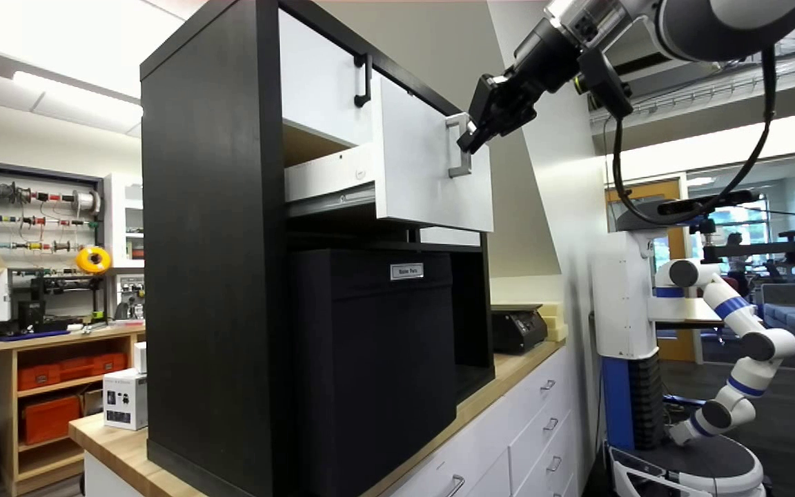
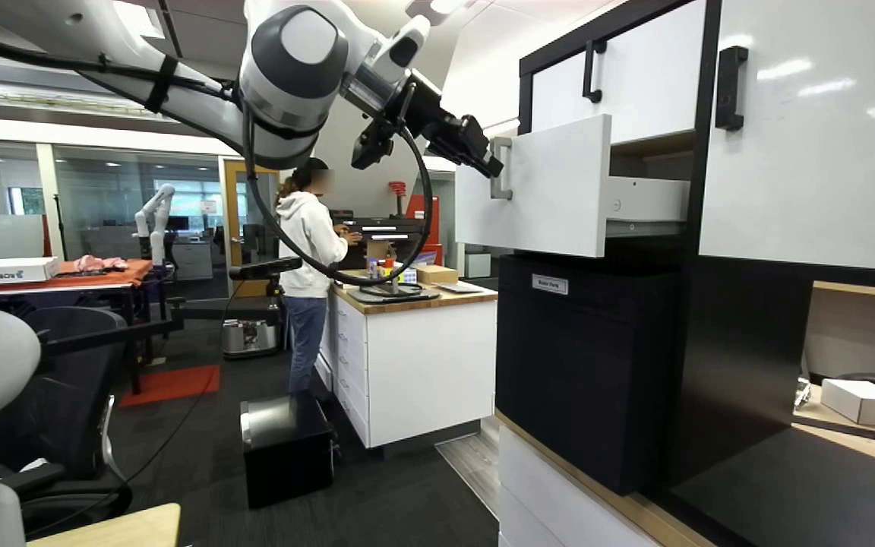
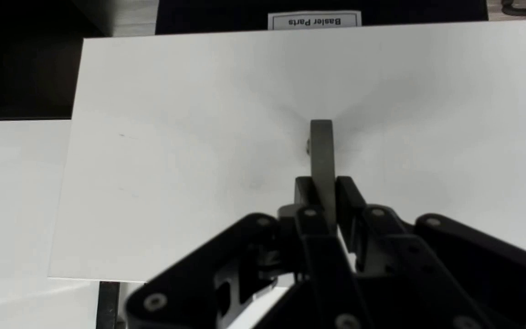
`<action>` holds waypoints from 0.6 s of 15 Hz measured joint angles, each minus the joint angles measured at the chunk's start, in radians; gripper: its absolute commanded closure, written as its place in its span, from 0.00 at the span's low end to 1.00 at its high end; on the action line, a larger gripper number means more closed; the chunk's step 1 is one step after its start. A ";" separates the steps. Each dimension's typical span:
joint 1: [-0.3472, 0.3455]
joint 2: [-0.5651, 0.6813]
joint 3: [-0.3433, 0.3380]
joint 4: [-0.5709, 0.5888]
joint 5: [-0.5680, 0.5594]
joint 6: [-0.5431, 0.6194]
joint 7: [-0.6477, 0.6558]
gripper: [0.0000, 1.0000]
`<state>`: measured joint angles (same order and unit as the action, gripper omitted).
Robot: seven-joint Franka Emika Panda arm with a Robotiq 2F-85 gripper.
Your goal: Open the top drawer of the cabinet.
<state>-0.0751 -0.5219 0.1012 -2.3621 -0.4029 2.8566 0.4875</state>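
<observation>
The top drawer (image 1: 415,186) is a wide white flat front. It stands well pulled out of the black cabinet (image 1: 204,241), with its side and rail showing in both exterior views; its front also shows (image 2: 559,197). Its short vertical bar handle (image 1: 463,164) looks grey here and also shows in the wrist view (image 3: 321,144). My gripper (image 1: 468,138) comes from above, also in an exterior view (image 2: 495,164). In the wrist view its two black fingers (image 3: 323,187) press on both sides of the handle. The drawer's inside is mostly hidden.
A shut white front (image 1: 321,76) with a black handle sits above the drawer. A white panel (image 2: 817,152) with a black handle is beside it. A labelled black front (image 1: 384,359) is below. A person (image 2: 308,235) stands at a farther counter. A cable (image 1: 749,166) hangs from the arm.
</observation>
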 measured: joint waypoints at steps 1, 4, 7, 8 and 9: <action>-0.008 -0.016 0.009 -0.014 0.019 0.000 -0.004 0.93; -0.058 -0.057 0.056 -0.047 0.084 0.000 -0.022 0.93; -0.088 -0.088 0.086 -0.070 0.127 -0.002 -0.041 0.93; -0.095 -0.096 0.093 -0.075 0.136 -0.003 -0.046 0.94; -0.101 -0.102 0.100 -0.080 0.145 -0.005 -0.051 0.61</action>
<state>-0.1761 -0.6242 0.2009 -2.4418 -0.2576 2.8518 0.4362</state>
